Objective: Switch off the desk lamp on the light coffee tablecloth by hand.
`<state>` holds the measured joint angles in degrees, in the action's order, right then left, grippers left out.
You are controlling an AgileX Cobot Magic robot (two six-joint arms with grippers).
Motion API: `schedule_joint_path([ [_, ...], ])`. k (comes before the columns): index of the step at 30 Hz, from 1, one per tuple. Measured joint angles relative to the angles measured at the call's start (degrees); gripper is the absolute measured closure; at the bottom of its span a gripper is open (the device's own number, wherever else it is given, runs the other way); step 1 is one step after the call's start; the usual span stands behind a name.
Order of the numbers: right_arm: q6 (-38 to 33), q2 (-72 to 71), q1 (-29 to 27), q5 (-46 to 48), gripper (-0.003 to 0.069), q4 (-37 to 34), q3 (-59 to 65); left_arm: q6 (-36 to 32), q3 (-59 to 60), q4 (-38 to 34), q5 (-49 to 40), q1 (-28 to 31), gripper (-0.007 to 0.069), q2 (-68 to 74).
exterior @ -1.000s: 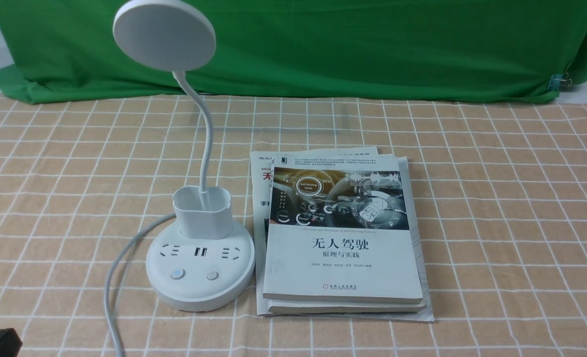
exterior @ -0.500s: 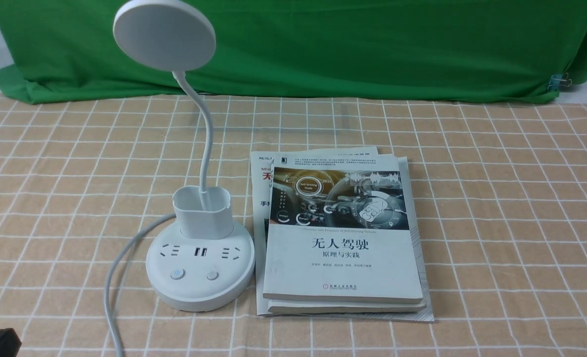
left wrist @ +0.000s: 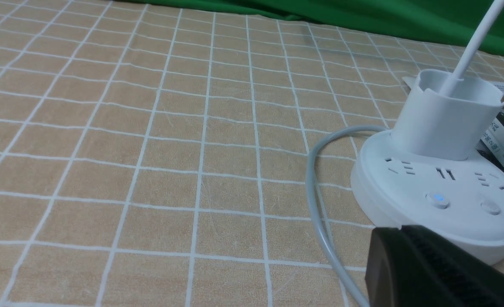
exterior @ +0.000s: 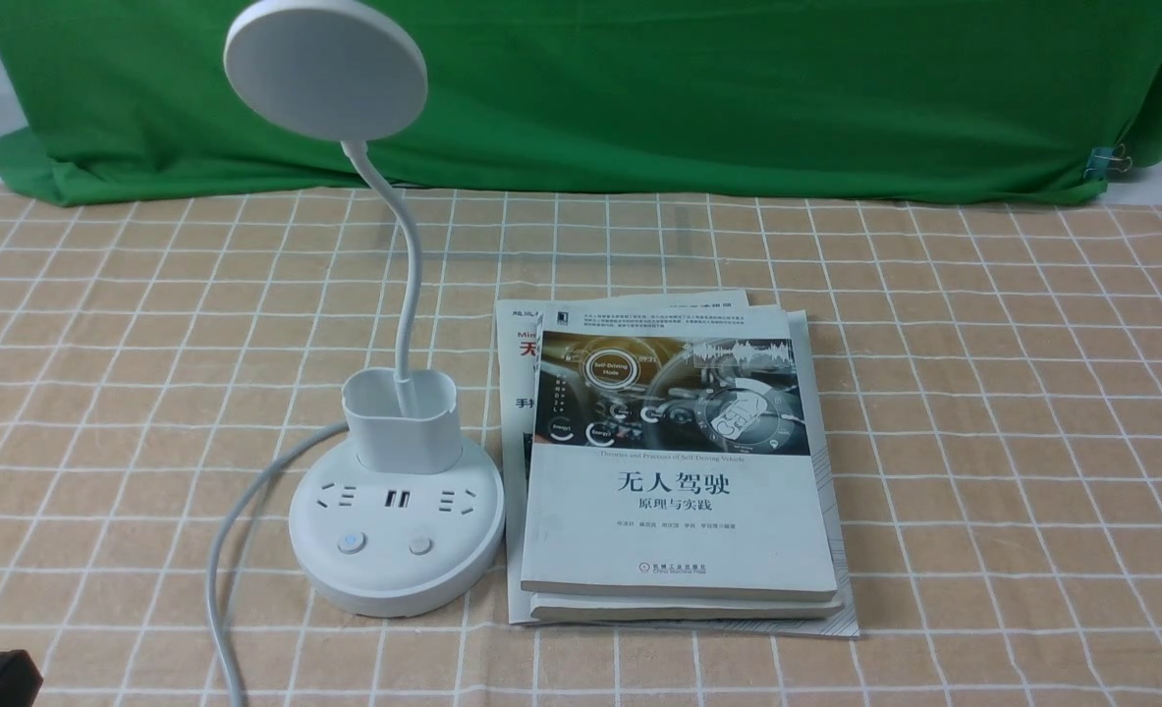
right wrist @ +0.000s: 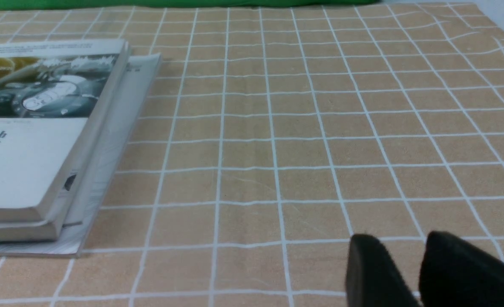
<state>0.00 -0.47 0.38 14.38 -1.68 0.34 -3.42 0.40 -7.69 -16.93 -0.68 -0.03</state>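
Your left claw (left wrist: 401, 230) is clenched near the lamp (exterior: 396, 550), basically unmoved; your right one's (right wrist: 401, 238) parted.

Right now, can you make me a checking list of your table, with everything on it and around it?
Surface: tan tablecloth with white grid lines, some a bit wavy.
Job's things: white desk lamp, standing upright; one of its two buttons has a blue mark.
Clutter: a stack of books and papers, right beside the lamp base.
Hands: left hand near the lamp base, fingers together, holding nothing; right hand over the cloth, fingers apart, holding nothing.
Cables: grey-white cord, curving from behind the lamp base towards my side.
Surroundings: green cloth behind the table, with a clip near its right end.
Spills: nothing seen.
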Motion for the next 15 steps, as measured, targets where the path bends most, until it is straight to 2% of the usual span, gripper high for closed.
schedule_joint_path([
  [15, 0.0, 0.0, 0.0, 0.0, 0.0416, 0.0, 0.0, 0.0, 0.0, 0.0, 0.0, 0.0, 0.0628, 0.0],
])
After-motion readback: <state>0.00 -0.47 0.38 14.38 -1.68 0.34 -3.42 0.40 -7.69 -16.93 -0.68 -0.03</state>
